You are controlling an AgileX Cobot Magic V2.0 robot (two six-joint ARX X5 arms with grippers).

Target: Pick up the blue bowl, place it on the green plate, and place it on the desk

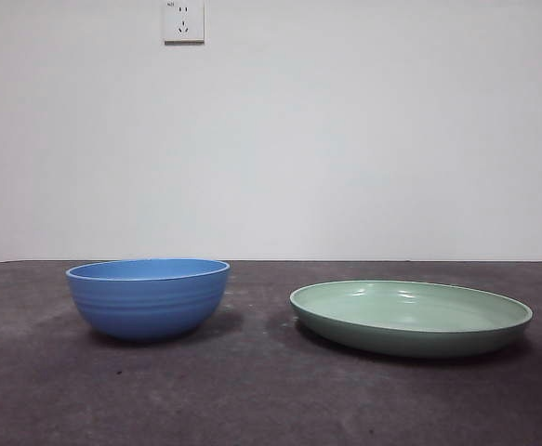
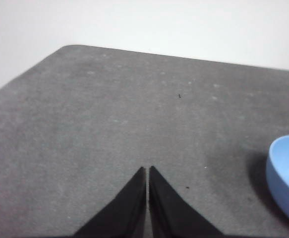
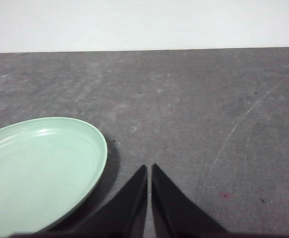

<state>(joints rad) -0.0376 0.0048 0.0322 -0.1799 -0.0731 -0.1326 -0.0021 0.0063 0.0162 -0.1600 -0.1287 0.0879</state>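
The blue bowl (image 1: 148,297) stands on the desk (image 1: 252,390), well apart from the left tool (image 2: 147,169), whose jaws are pressed together. The green plate (image 1: 410,318) lies just beside the right tool (image 3: 149,167), also pressed together, holding nothing.

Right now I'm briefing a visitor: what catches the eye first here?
The blue bowl stands out, upright on the dark desk. Beside it, apart, lies the wide green plate, with nothing on it. Both end effectors, left and right, wait shut above the desk.
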